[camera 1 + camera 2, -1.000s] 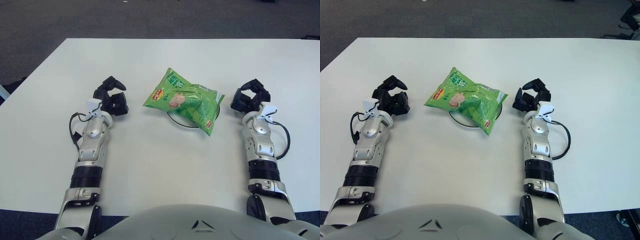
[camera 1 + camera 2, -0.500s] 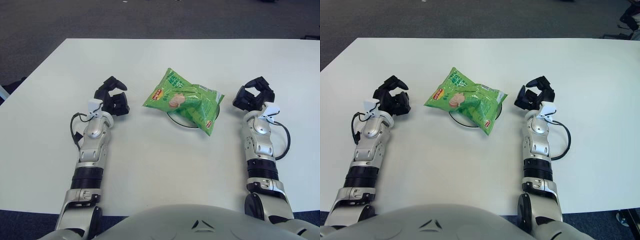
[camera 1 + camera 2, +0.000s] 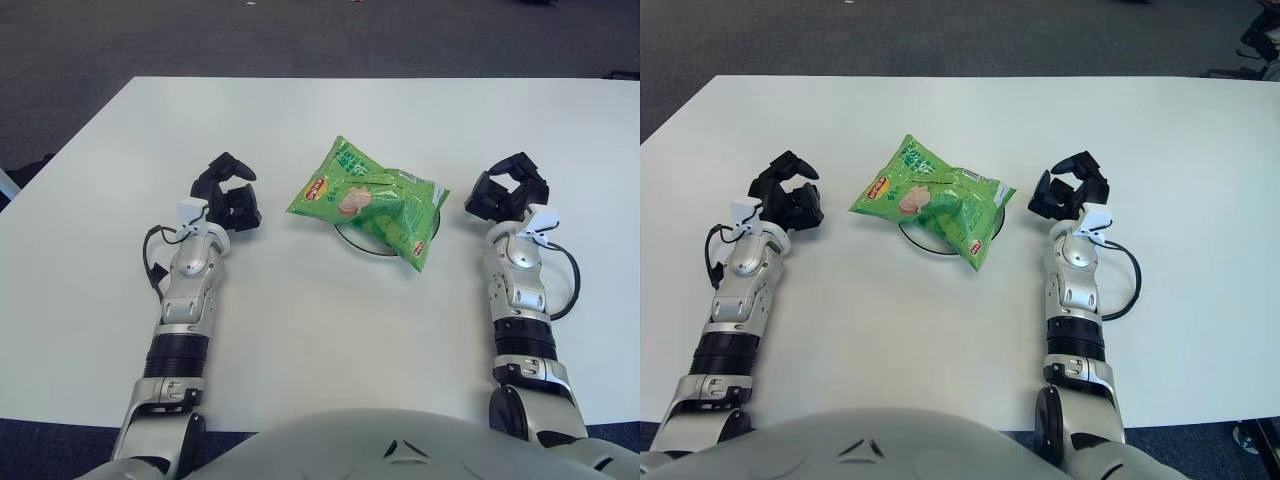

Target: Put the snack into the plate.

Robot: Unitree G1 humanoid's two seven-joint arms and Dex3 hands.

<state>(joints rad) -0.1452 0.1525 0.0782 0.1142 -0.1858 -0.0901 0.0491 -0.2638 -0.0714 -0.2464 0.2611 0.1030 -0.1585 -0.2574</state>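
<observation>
My left hand [image 3: 787,199] shows over the white table [image 3: 1160,150], fingers loosely curled around nothing. To its right, between my two hands, the green snack bag [image 3: 935,201] lies across the plate [image 3: 925,245], covering most of it so only the near rim shows. My right hand [image 3: 1068,190] shows just right of the bag, fingers loose and holding nothing.

The left hand [image 3: 226,195] has edged slightly toward the snack bag [image 3: 372,200] over the past second, while the right hand [image 3: 507,192] has drifted a little outward and farther up the table [image 3: 300,320], away from the bag.
</observation>
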